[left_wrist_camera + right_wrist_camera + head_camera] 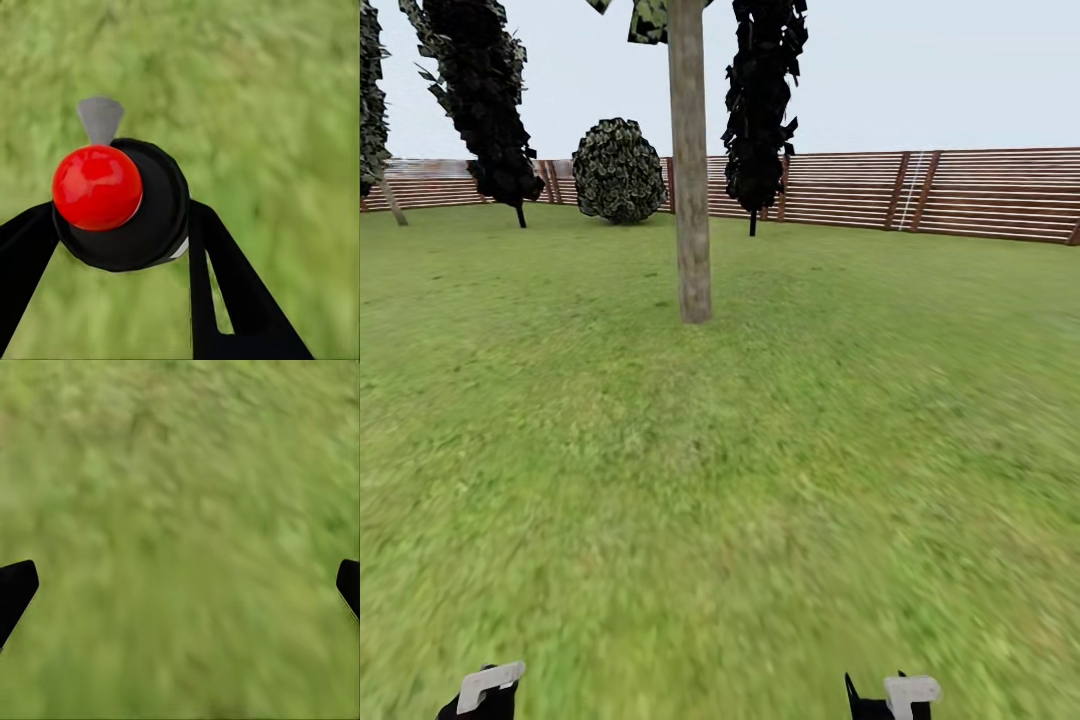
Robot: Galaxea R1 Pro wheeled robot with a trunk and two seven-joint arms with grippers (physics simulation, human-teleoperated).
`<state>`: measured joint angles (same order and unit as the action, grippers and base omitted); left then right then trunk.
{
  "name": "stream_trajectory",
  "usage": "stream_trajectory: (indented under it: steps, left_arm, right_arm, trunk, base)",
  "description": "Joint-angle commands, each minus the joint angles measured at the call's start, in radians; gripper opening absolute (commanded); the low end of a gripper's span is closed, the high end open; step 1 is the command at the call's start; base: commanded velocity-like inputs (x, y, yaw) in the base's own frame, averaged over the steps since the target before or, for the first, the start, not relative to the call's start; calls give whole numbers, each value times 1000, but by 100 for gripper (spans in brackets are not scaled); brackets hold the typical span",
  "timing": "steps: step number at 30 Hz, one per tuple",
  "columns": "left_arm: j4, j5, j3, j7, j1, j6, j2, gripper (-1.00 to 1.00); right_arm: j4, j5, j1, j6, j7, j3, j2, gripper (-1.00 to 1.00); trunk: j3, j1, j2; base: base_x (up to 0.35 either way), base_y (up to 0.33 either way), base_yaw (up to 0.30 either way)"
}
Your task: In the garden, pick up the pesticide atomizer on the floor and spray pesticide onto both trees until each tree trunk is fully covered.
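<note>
Head view: a thick grey-tan tree trunk (pixel 689 170) rises from the grass (pixel 720 480) straight ahead, well apart from the robot, with dark thin-trunked trees (pixel 760 110), a round bush (pixel 618 170) and the slatted wooden fence (pixel 980 195) behind it. Left wrist view shows the left gripper (pixel 120 225) pinching the atomizer (pixel 124 202), a black body with a red knob and grey nozzle, above the lawn. Right wrist view has the right gripper (pixel 180 585) spread wide over bare grass, holding nothing.

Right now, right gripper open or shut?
Open. In the right wrist view the right gripper has its two black fingertips at opposite edges, with bare grass between them.
</note>
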<state>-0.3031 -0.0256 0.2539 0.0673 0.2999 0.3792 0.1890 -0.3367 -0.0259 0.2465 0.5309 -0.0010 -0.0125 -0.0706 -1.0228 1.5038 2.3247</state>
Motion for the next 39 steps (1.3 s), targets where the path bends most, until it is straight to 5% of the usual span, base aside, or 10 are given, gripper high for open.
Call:
stream_trajectory:
  steps: [1,39]
  left_arm:
    - [1,-3,5,7,1,3,0,-100]
    - [1,-4,5,6,1,3,0,-100]
  right_arm:
    - [1,-3,1,3,0,-1,0,100]
    - [1,-2,1,3,-2,0,0,100]
  trunk:
    - [-1,0,0]
    - [-1,0,0]
  base:
    - [336,0,0]
    - [336,0,0]
